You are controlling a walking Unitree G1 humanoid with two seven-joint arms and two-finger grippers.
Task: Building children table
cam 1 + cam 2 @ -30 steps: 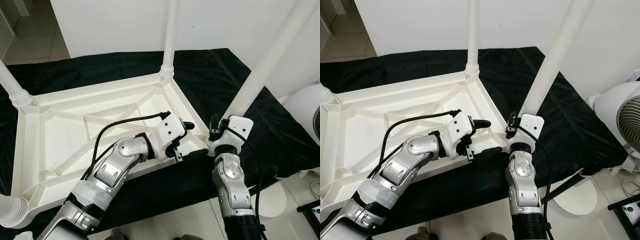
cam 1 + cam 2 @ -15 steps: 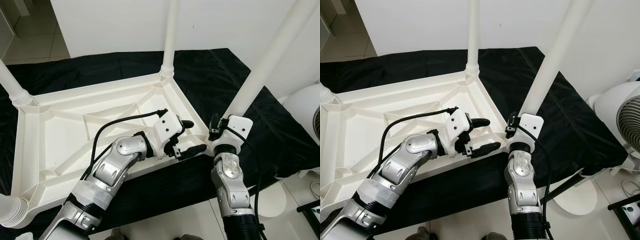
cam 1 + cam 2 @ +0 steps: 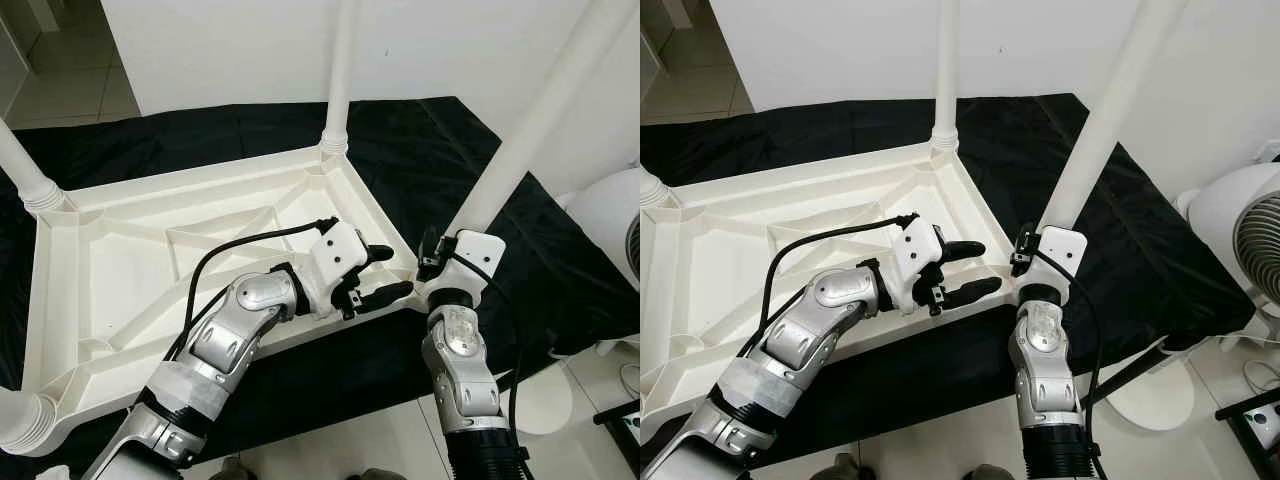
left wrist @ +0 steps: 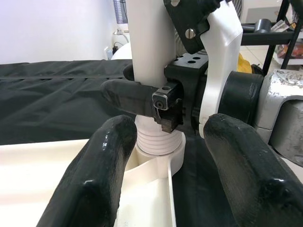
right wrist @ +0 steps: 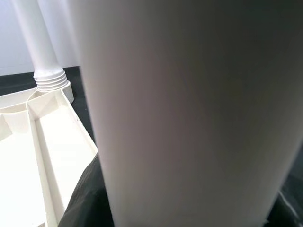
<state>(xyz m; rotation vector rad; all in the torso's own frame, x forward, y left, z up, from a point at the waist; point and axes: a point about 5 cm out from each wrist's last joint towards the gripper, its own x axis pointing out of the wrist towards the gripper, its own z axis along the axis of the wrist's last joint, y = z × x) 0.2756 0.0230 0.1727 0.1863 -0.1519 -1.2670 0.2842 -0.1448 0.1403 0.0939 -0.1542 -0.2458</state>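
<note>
the right gripper (image 4: pixel 156 101) clamps the white table leg (image 3: pixel 530 130) at the upturned tabletop's (image 3: pixel 120 260) near-right corner, the left gripper (image 3: pixel 378 273) spread wide just beside it.

White plastic table top (image 3: pixel 150 260) lying upside down on black cloth (image 3: pixel 420 150), ribbed underside showing. White legs (image 3: pixel 338 70) standing upright in corner sockets, near-right leg (image 3: pixel 530 130) tilting slightly.
</note>
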